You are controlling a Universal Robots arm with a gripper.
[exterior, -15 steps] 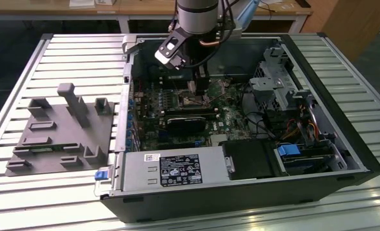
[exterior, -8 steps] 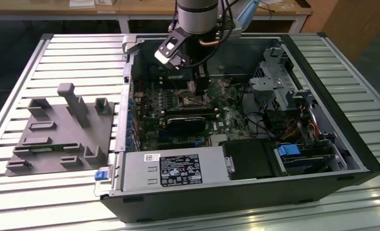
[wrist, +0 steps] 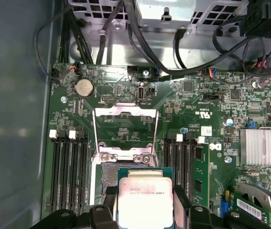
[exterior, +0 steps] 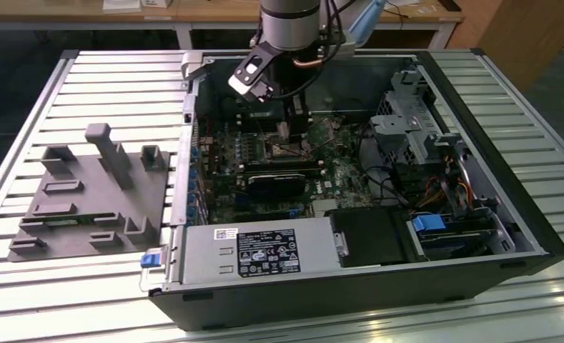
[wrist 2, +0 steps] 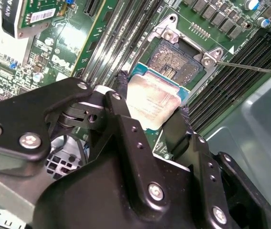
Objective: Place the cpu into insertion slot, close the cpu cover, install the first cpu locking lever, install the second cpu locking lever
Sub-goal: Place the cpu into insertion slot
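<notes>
The cpu [wrist 2: 152,102] [wrist: 145,198], a flat square chip with a silvery top on a green edge, sits between the two black fingers of my gripper [wrist 2: 152,109] [wrist: 145,206], which is shut on it. It hangs slightly tilted over one edge of the insertion slot [wrist 2: 183,59] [wrist: 107,174], whose dark pin field still shows past the chip. The cpu cover [wrist: 124,125], a thin metal frame, stands swung open beyond the slot. A thin metal locking lever [wrist 2: 250,67] juts out beside the socket. In the exterior view the gripper [exterior: 287,134] reaches down into the open computer case above the motherboard [exterior: 262,161].
Long black memory slots [wrist: 68,167] [wrist 2: 231,76] flank the socket on both sides. Black cables [wrist: 140,43] and a drive cage [exterior: 410,125] crowd the case's right side. A power supply [exterior: 262,250] lies at the front. A grey fixture [exterior: 91,193] sits on the slatted table at the exterior view's left.
</notes>
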